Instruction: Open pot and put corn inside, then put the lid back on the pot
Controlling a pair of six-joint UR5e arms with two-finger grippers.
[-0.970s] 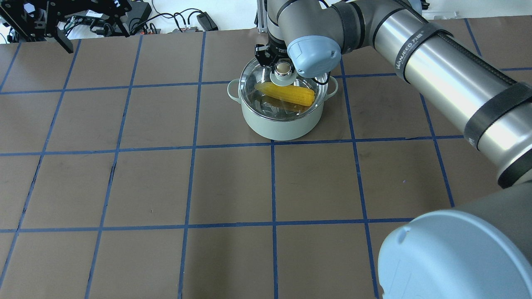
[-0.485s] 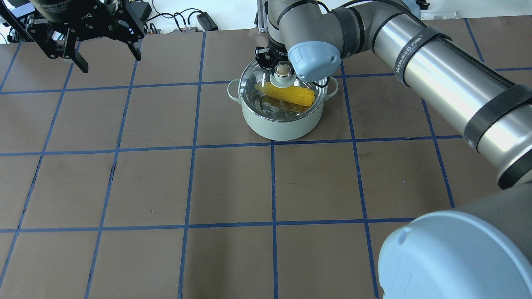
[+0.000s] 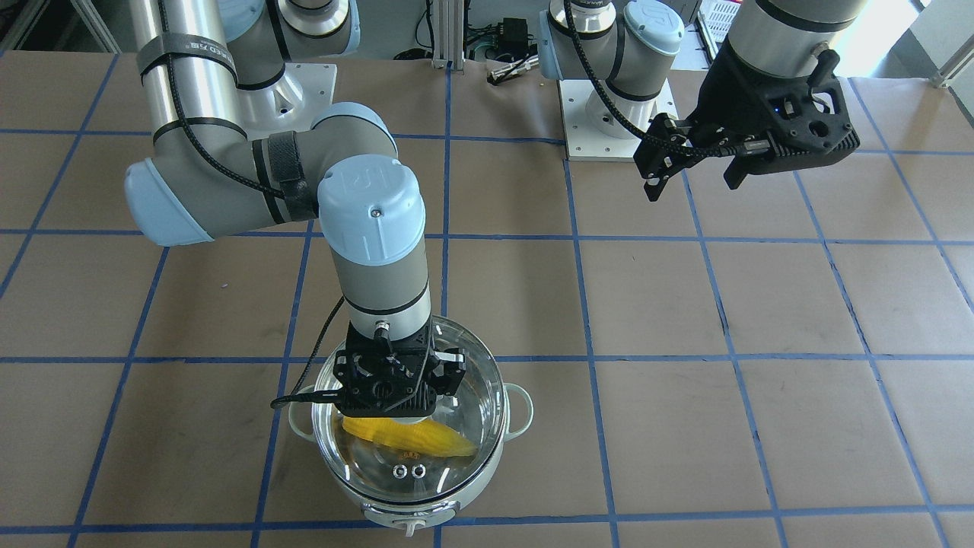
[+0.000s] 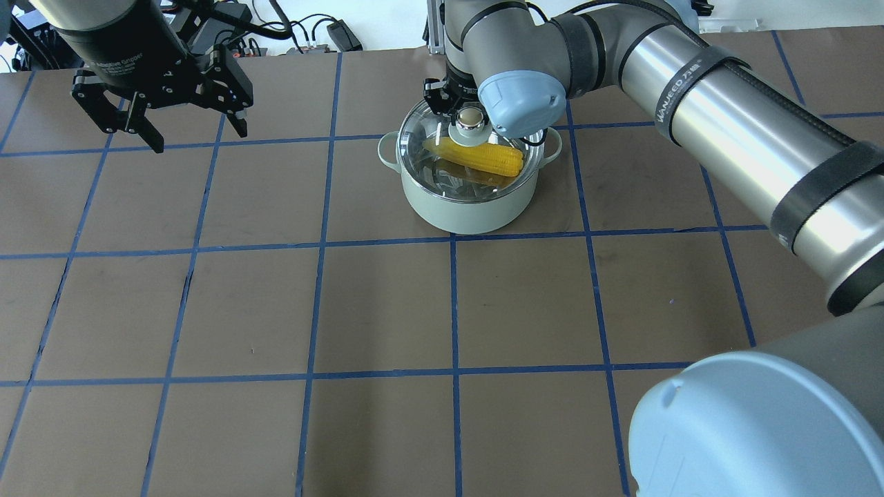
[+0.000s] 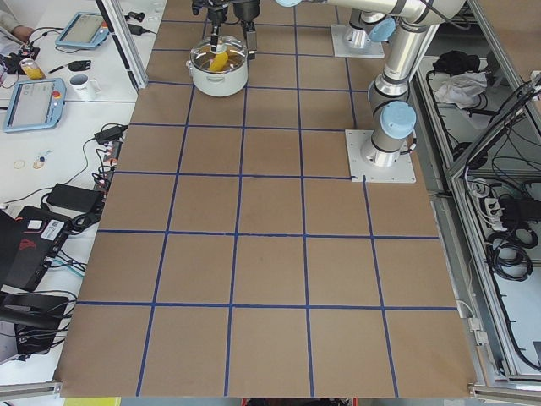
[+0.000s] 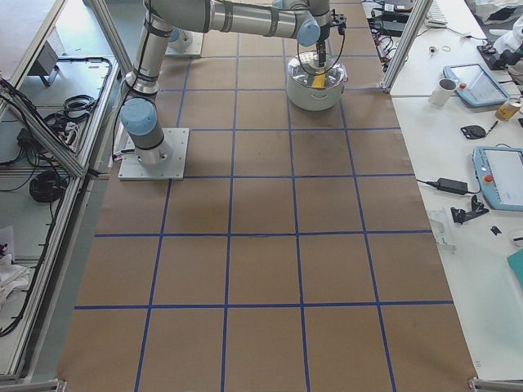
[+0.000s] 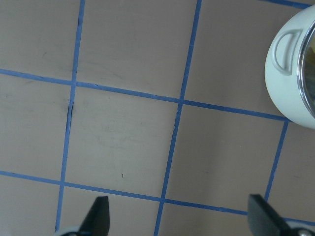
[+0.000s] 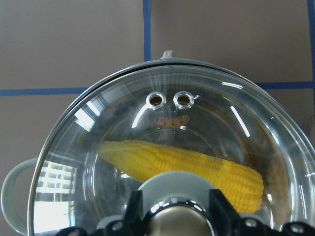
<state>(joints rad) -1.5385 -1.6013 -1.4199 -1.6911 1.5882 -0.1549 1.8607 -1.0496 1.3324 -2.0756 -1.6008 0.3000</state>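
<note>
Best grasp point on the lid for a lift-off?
The knob at the centre of the lid, from straight above, jaws on two opposite sides. It stands up proud; the glass dome is smooth and sloped, and its rim is still tilted up off the pot on one side.

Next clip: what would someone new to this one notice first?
The yellow corn lies inside the mint-green pot, visible through the clear glass lid held tilted just over it, at the far middle of the table in the overhead view. The right gripper clasps the lid's knob from above. The left gripper hangs open and empty over the table's far left.
</note>
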